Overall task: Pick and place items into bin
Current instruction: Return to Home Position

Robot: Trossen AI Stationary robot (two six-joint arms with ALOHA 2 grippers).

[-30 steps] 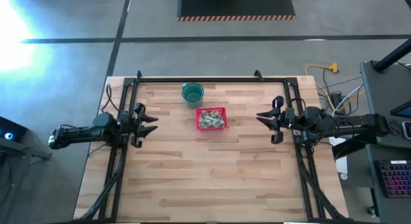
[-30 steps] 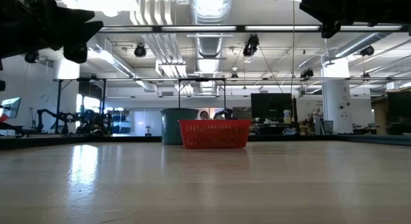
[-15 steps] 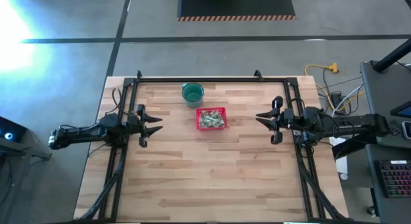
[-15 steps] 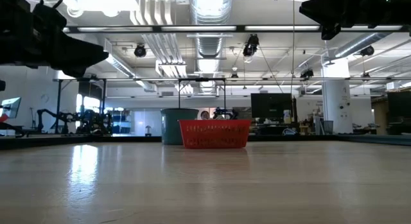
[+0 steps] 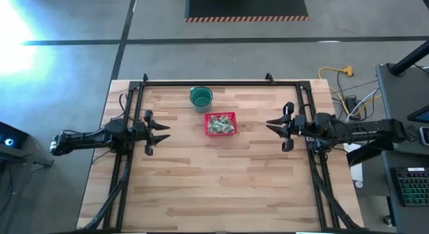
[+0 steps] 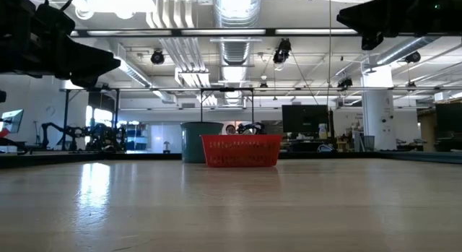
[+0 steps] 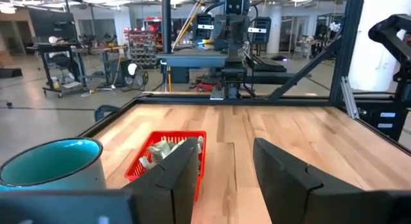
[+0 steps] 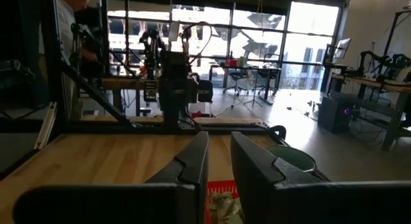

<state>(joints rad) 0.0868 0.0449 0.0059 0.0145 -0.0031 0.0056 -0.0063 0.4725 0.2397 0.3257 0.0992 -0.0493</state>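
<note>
Homing step, sorting apparently complete: we are holding the left gripper (image 5: 159, 131) empty and partly open and the right gripper (image 5: 273, 124) empty and narrowly parted, with the red basket (image 5: 221, 114) of packets (image 5: 220, 125) sitting between them, and are judging that only parking the arms remains.

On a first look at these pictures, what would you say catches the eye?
The red basket full of pale green-and-white packets stands out on the table, centred toward its far edge, with a dark green cup just beyond its far-left corner. The left gripper and right gripper hover at opposite sides, open and empty.
</note>
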